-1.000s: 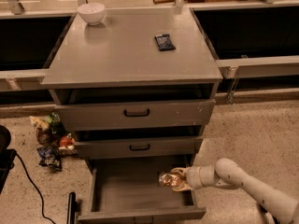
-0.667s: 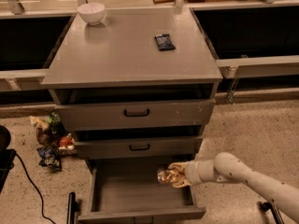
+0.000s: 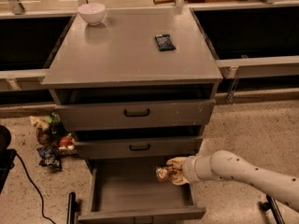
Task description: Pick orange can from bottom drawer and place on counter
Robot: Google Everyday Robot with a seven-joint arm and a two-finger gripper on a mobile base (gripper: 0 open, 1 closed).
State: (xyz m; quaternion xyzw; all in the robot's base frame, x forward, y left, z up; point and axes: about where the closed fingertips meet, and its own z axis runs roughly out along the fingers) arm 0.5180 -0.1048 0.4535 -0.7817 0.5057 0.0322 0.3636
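Cream-coloured fingers [image 3: 177,163] close around the orange can [image 3: 163,173], one above it and one below, so the gripper [image 3: 170,173] holds the can at the lower centre-right of the frame; compared with a second ago the can sits a little higher and a little further left in the picture, and the white arm [image 3: 233,168] behind it is raised slightly too; the shift is small, more a slow lift than a swing.

The can now hangs over the right rear part of the open bottom drawer [image 3: 135,192], close under the front of the middle drawer [image 3: 140,147]; whether it is fully off the grey floor I cannot tell, though the rise suggests it is.

For the task this means the grasp looks made and the pick is under way; the placing is not yet begun; as I judge it, the can must come forward from under the middle drawer's face before it goes up, or it may knock that front; then it travels to the counter [image 3: 121,59] in the upper half of the frame, which carries a white bowl [image 3: 91,13] at upper left and a dark blue packet [image 3: 165,42] right of centre, both unchanged.
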